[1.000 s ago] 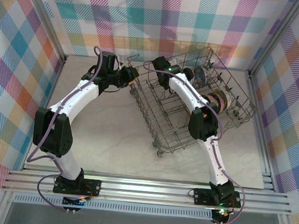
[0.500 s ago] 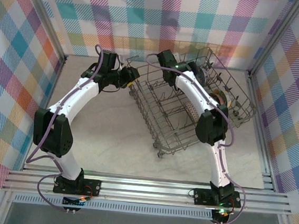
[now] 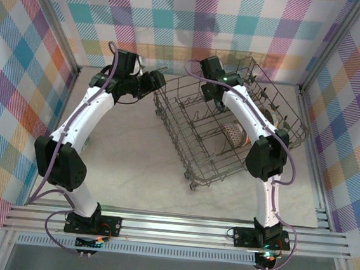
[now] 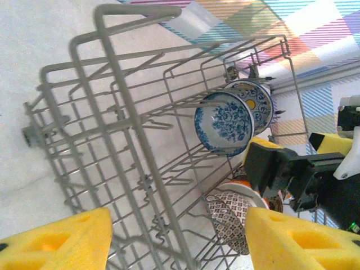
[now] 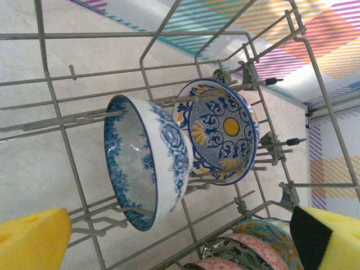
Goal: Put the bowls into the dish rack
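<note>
Bowls (image 5: 149,160) stand on edge toward 2 o'clock inside the dish rack (image 3: 171,131). Left hand (image 3: 154,80) and right hand (image 5: 180,242) both gape wide, empty. Loading judged not yet complete.

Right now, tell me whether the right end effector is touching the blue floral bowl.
Apart. The right wrist view shows the right end effector open, both fingers clear of the blue floral bowl.

right gripper (image 5: 180,239): jaws way wider now, raised near the dish rack's (image 3: 173,137) far edge
left gripper (image 4: 177,242): spread wider too
</note>
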`<state>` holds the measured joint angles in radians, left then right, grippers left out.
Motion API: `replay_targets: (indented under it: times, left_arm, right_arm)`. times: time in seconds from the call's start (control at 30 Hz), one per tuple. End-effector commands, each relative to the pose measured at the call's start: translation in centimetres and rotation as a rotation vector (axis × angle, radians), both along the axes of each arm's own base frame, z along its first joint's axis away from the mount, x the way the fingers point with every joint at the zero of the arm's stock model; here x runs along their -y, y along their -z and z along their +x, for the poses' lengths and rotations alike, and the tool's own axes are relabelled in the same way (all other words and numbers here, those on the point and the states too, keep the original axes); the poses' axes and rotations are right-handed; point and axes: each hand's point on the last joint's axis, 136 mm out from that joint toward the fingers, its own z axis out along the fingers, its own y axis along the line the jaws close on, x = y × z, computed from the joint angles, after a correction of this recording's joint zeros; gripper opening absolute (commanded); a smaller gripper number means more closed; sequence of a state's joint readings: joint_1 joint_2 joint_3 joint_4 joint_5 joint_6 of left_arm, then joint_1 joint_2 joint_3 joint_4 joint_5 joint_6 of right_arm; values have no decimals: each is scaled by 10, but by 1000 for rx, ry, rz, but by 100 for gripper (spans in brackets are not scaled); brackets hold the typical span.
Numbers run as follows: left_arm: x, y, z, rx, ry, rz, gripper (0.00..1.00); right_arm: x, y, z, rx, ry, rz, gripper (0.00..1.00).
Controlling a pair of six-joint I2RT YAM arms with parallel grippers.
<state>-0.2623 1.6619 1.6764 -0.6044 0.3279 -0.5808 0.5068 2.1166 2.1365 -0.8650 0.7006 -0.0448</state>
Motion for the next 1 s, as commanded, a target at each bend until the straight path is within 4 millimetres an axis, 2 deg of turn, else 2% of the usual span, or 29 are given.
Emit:
replay_targets:
  times: [0.0, 0.1, 0.2, 0.33, 0.43, 0.63, 0.83, 0.97]
  left_arm:
    - [-47, -27, -25, 22, -108, 96, 66]
    - [-86, -23, -48, -10, -200, 146, 69]
    - [-129, -6, -74, -98, -298, 175, 71]
    - [-186, 40, -106, -290, -423, 192, 73]
    - [-216, 77, -119, -430, -470, 204, 74]
    - [-256, 135, -121, -608, -543, 186, 75]
    - [-279, 180, -102, -731, -546, 212, 76]
    - [-294, 199, -90, -776, -539, 264, 76]
  right_arm:
    - [1, -26, -5, 45, -14, 99, 100]
    - [7, -26, -7, 28, -7, 126, 100]
    - [8, -24, -10, 8, -18, 176, 100]
    - [0, -18, -17, -12, -49, 242, 100]
    - [-6, -16, -22, -23, -71, 283, 99]
    - [2, -14, -32, -21, -66, 261, 99]
    - [10, -14, -42, -26, -66, 235, 99]
    - [12, -17, -44, -20, -70, 227, 99]
